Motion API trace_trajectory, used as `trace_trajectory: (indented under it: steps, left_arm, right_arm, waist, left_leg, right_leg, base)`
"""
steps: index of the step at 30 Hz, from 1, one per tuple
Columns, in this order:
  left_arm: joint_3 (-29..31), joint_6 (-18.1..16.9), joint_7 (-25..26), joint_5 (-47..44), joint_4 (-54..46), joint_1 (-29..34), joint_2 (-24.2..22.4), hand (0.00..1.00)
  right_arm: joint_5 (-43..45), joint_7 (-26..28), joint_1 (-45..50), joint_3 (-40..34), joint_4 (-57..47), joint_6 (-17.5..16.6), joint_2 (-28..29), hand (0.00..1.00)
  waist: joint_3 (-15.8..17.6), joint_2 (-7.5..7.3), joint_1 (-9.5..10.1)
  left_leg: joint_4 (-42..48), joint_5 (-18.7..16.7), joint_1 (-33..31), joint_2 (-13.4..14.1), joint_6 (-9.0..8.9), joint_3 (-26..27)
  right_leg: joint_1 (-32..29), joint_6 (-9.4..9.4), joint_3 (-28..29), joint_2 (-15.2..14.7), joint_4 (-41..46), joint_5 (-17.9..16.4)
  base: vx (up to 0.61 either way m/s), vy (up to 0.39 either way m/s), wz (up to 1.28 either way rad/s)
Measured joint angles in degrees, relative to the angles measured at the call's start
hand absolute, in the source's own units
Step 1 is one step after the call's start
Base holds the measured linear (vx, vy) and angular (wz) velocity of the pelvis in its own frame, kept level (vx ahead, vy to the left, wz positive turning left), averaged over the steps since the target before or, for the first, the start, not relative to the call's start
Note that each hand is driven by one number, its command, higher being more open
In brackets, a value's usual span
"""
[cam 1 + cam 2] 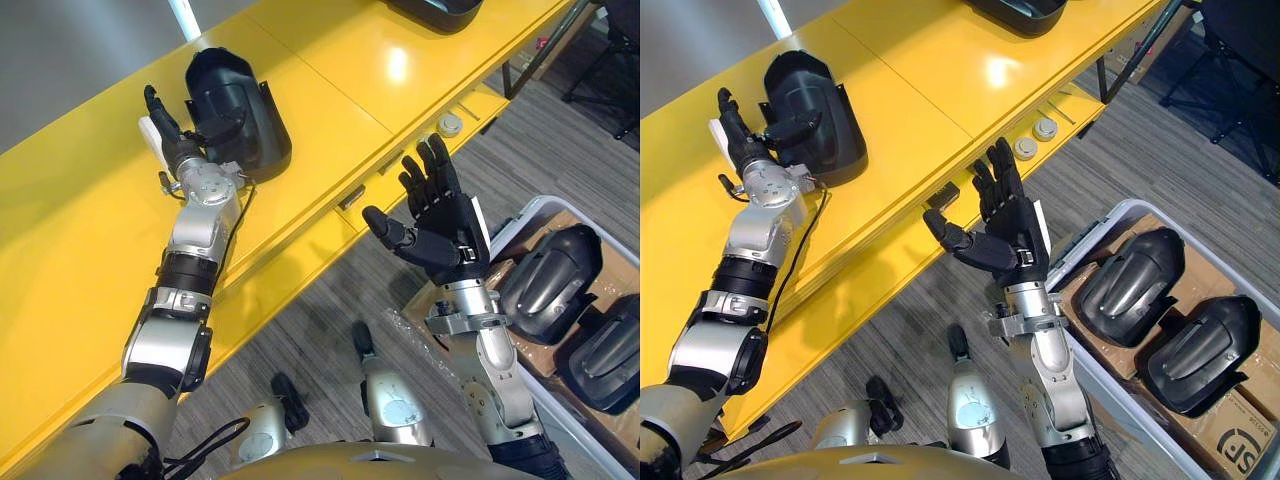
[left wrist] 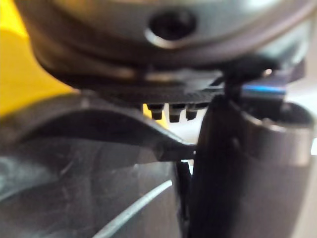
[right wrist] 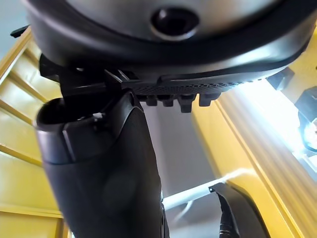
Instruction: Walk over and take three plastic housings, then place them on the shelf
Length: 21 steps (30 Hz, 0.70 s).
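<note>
A black plastic housing (image 1: 240, 105) lies on the yellow shelf (image 1: 90, 230), hollow side down. My left hand (image 1: 180, 145) is against its near left edge. Its fingers (image 1: 730, 115) point straight along the housing's outer side and its thumb (image 1: 790, 128) reaches over the domed top. The left wrist view has the housing's dark wall (image 2: 74, 198) right next to the thumb (image 2: 247, 173). My right hand (image 1: 440, 225) hangs open and palm inward over the floor, between the shelf's front edge and a bin, holding nothing. A second housing (image 1: 440, 10) lies farther along the shelf.
A grey bin (image 1: 1095, 230) on the floor at my right holds more black housings (image 1: 1130, 285) on cardboard. Two small round white caps (image 1: 1045, 128) sit on the shelf's lower ledge. Grey carpet (image 1: 320, 330) lies between shelf and bin.
</note>
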Motion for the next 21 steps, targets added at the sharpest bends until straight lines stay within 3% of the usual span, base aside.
trace_trajectory:
  steps: [6,11,17,21]
  left_arm:
    - [0.5,-5.5,-0.4,-2.6,-3.8,0.0,0.0,1.00]
    - [-0.3,-7.6,-1.2,-2.1,-19.2,0.1,0.0,1.00]
    - [0.3,-11.8,-5.1,-2.9,-29.5,2.2,2.1,1.00]
    - [4.1,-14.3,-6.3,-7.3,-34.9,9.3,2.3,1.00]
  right_arm:
    - [-0.1,1.1,0.0,0.7,0.0,0.0,0.1,1.00]
    - [-3.0,0.8,0.1,2.4,-0.1,0.1,0.2,1.00]
    - [-7.8,-1.8,0.0,3.3,-0.2,0.0,0.0,1.00]
    - [-6.6,-1.7,-2.6,3.6,-0.2,0.1,0.0,1.00]
  waist:
    - [0.0,0.02,0.11]
    - [0.0,0.10,0.48]
    - [-1.0,1.66,2.05]
    - [-2.8,3.42,3.75]
  left_leg:
    - [-0.6,0.6,0.1,-0.7,0.14,-0.5]
    - [-0.8,0.8,0.6,-0.8,0.09,-1.6]
    - [-3.5,2.4,2.6,-1.1,-0.09,-3.3]
    - [-6.7,4.4,4.3,-1.6,-0.66,-4.8]
  right_leg:
    - [0.1,-0.12,-0.5,-0.3,0.0,0.1]
    - [1.2,-0.20,-1.9,-0.4,0.0,0.0]
    - [3.2,-1.23,-4.2,-0.7,-0.1,-0.8]
    - [4.3,-1.68,-6.3,-0.3,-0.2,-1.3]
  base:
    - [-0.05,0.000,0.05]
    - [-0.04,0.001,0.10]
    - [-0.03,-0.020,0.15]
    - [-0.01,-0.042,0.20]
